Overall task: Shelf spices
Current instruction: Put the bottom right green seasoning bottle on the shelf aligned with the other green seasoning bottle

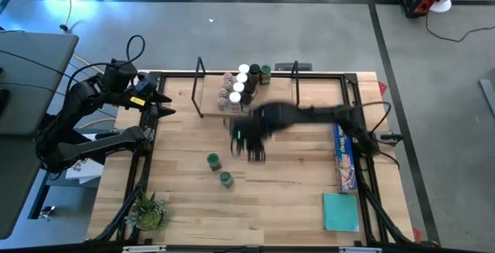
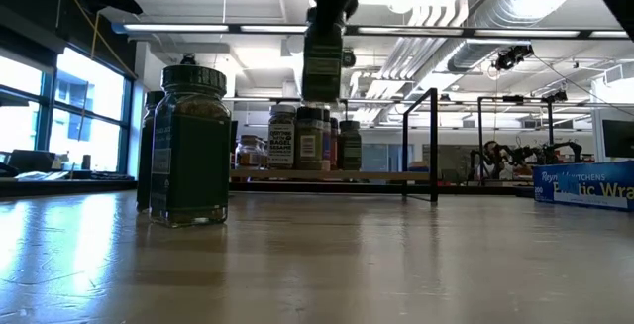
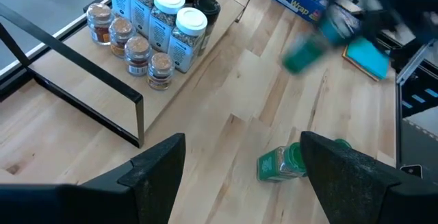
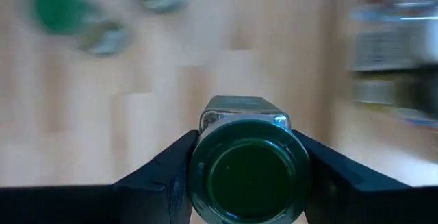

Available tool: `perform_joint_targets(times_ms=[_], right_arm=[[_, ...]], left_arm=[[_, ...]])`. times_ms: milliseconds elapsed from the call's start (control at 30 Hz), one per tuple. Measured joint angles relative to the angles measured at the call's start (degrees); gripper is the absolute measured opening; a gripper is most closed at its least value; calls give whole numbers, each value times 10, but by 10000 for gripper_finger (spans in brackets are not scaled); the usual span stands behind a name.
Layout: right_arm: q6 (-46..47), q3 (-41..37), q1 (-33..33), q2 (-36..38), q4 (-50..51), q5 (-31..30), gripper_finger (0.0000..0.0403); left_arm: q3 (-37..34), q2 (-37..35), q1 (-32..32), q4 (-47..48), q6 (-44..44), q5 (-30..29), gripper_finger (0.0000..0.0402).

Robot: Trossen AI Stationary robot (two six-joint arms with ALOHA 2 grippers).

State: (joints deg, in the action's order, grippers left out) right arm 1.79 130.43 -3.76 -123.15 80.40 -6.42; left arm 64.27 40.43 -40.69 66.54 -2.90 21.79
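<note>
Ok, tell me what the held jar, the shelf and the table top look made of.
Green-lidded jar in the right gripper: looks like clear glass or plastic, glossy plastic lid. Shelf: thin matte black metal uprights, pale wood board. Table top: light wooden planks, visible grain.

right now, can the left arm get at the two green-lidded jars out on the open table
Probably yes. The left claw stands open at the table's left edge, and bare wood lies between it and the two green-lidded jars. The right claw, holding another jar, is moving nearby and may cross.
</note>
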Motion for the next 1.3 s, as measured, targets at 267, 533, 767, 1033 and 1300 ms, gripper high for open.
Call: perform_joint_targets(times_ms=[267, 533, 767, 1033, 1300], right_arm=[[-138, 6, 182, 0, 48, 7, 189], [-214, -55, 285, -2, -7, 58, 189], [-252, -66, 296, -2, -48, 58, 192], [-275, -66, 297, -2, -65, 34, 231], [-245, -66, 297, -2, -61, 19, 229]], left_arm=[[0, 0, 0, 0, 2, 0, 282], [0, 0, 0, -2, 1, -4, 282], [0, 0, 0, -5, -14, -5, 282], [0, 0, 0, -5, -15, -6, 282], [0, 0, 0, -5, -15, -6, 282]])
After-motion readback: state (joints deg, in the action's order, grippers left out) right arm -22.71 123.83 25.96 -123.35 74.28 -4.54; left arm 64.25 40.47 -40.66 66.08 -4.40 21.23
